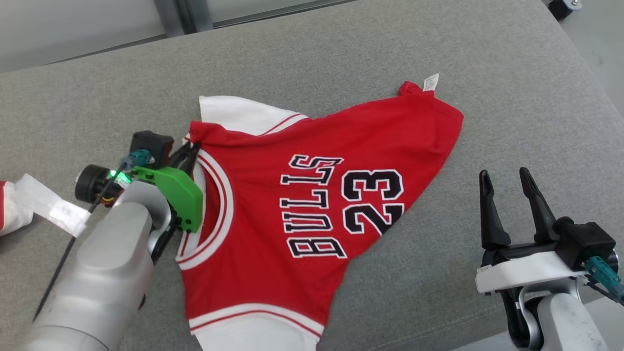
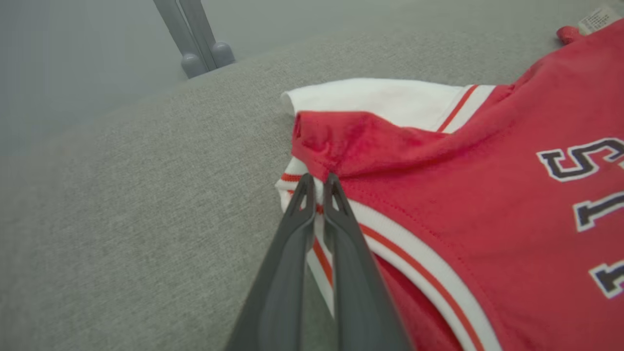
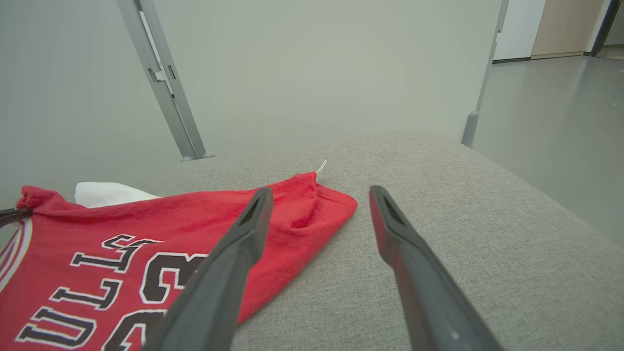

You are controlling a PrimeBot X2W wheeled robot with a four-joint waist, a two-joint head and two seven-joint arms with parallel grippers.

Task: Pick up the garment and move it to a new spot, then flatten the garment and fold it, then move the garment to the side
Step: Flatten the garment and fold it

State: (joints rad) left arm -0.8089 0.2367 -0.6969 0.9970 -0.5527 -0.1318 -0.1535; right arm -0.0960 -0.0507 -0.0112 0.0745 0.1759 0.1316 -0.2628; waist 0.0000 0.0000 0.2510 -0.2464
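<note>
The garment [image 1: 292, 204] is a red jersey with white trim, lettered BULLS 23, lying rumpled on the grey cushion [image 1: 370, 53]. My left gripper [image 1: 192, 148] is shut on the garment's left shoulder edge beside the neckline. In the left wrist view the left gripper [image 2: 318, 181] pinches a red fold of the garment [image 2: 463, 195] between its closed fingers. My right gripper [image 1: 507, 178] stands open to the right of the garment, over bare cushion and apart from the cloth. In the right wrist view the right gripper [image 3: 319, 195] has wide-spread fingers, with the garment [image 3: 122, 243] lying to its left.
A white care label [image 1: 431, 82] sticks out at the garment's far corner. Another red and white cloth with a white tag [image 1: 46, 204] lies at the left edge. Grey metal frame posts [image 3: 161, 83] rise behind the cushion. Floor [image 3: 560, 112] drops off to the right.
</note>
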